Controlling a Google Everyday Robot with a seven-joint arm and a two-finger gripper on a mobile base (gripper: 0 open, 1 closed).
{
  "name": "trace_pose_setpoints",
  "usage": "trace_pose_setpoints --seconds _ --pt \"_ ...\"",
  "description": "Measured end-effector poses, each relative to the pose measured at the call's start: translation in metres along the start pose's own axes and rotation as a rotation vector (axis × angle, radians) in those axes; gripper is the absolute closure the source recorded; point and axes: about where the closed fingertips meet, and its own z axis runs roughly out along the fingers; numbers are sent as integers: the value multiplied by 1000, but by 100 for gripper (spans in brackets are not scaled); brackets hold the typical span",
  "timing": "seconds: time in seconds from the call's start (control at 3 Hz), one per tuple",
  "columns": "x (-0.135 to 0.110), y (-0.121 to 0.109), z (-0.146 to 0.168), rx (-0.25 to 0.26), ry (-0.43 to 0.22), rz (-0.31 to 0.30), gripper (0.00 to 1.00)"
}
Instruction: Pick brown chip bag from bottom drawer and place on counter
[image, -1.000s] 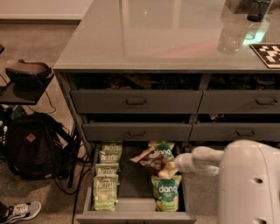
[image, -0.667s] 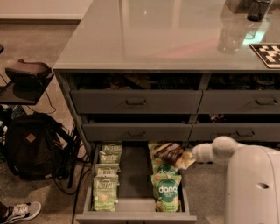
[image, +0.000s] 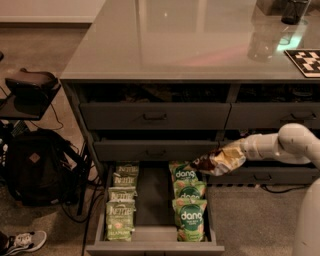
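The brown chip bag hangs in the air above the right rear corner of the open bottom drawer, level with the middle drawer front. My gripper is at the end of the white arm reaching in from the right and is shut on the bag's right end. The bag hides most of the fingers. The grey-green counter spreads above the three drawer tiers, well above the bag.
In the drawer, pale green Kettle bags fill the left row and bright green dang bags the right. On the counter's right stand a clear bottle, a dark cup and a checkered tag. A backpack and cables lie on the floor at left.
My gripper has lifted the brown chip bag up and to the right, from among the dang bags to above the drawer's right rim. The arm has drawn back to the right.
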Motion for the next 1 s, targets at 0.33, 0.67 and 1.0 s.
trace_pose_setpoints --seconds 0.33,0.67,1.0 --pt "-5 21 -3 -78 4 -15 100" --pt "-13 29 2 -126 -18 -35 100" --pt "-40 70 -3 -279 -82 -137 100"
